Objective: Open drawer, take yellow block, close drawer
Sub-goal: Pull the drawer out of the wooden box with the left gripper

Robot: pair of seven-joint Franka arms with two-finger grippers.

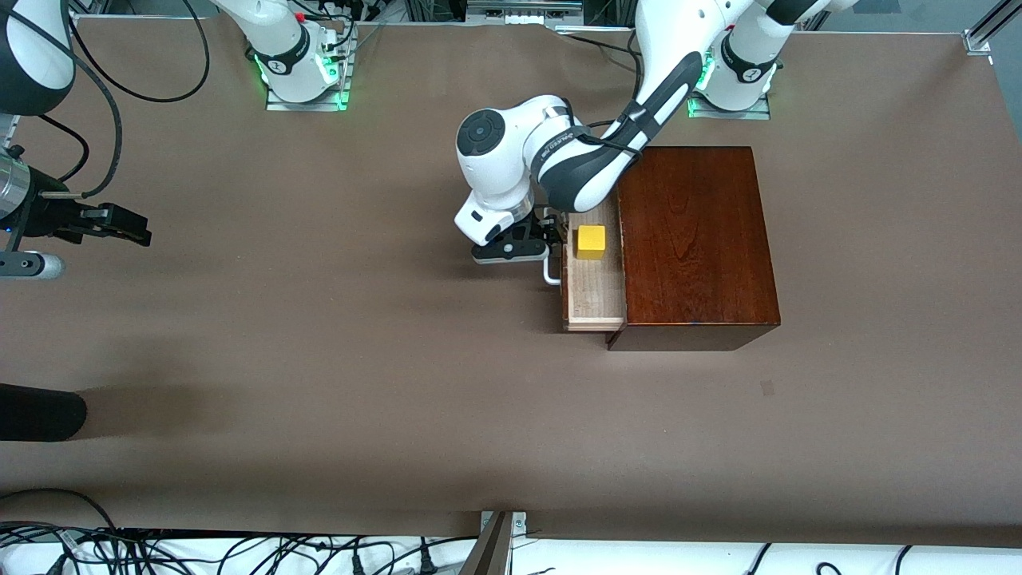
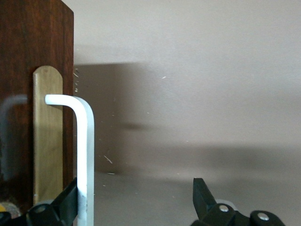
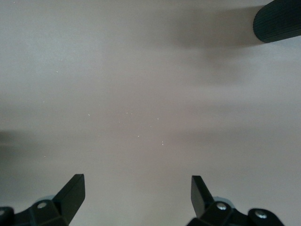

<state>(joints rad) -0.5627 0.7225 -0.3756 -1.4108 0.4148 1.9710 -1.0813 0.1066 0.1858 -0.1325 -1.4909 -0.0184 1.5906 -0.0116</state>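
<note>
The drawer (image 1: 592,295) stands partly pulled out of the dark mahogany box (image 1: 695,239), toward the right arm's end of the table. The yellow block (image 1: 592,241) sits in the pale wood tray. My left gripper (image 1: 543,238) is open at the white handle (image 1: 551,273). In the left wrist view the handle (image 2: 86,150) lies between the fingers of the left gripper (image 2: 136,193), close against one finger, with the drawer's dark front (image 2: 19,70) beside it. My right gripper (image 1: 132,226) waits, open and empty, over bare table (image 3: 136,188).
A black rounded object (image 1: 40,411) lies at the right arm's end of the table, nearer to the front camera; it also shows in the right wrist view (image 3: 278,21). Cables run along the table's front edge (image 1: 239,551).
</note>
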